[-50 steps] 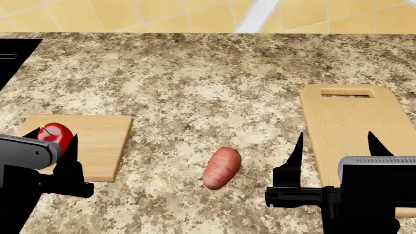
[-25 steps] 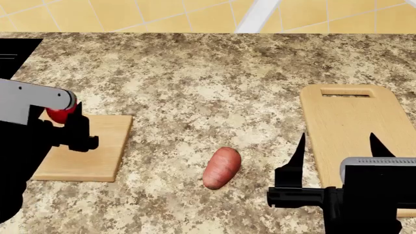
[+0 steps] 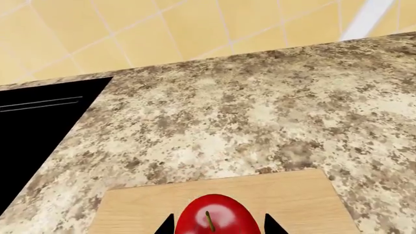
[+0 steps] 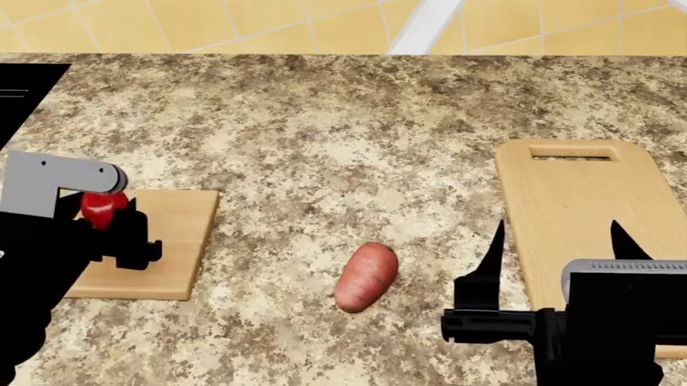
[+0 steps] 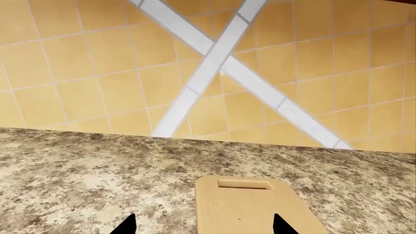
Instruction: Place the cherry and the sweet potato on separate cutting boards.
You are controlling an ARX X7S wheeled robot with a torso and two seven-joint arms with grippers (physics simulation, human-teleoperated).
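The cherry (image 4: pixel 102 207) is a glossy red fruit with a short stem, sitting between the fingers of my left gripper (image 4: pixel 108 213) over the far left part of the small rectangular cutting board (image 4: pixel 172 241). In the left wrist view the cherry (image 3: pixel 217 217) fills the gap in my left gripper (image 3: pixel 219 225), with the board (image 3: pixel 293 195) beneath. The sweet potato (image 4: pixel 366 276) lies on the counter between the boards. My right gripper (image 4: pixel 555 229) stands open and empty at the near left edge of the long round-cornered cutting board (image 4: pixel 569 193), which also shows in the right wrist view (image 5: pixel 247 204) beyond my gripper (image 5: pixel 204 219).
A black recessed surface (image 4: pixel 27 88) cuts into the speckled counter at the far left. A yellow tiled wall (image 4: pixel 269 24) closes off the back. Bare counter (image 4: pixel 343 145) spreads between and behind the two boards.
My left gripper rose and went toward the back with the cherry, then came down a little over the small board. The right arm and the sweet potato stayed put.
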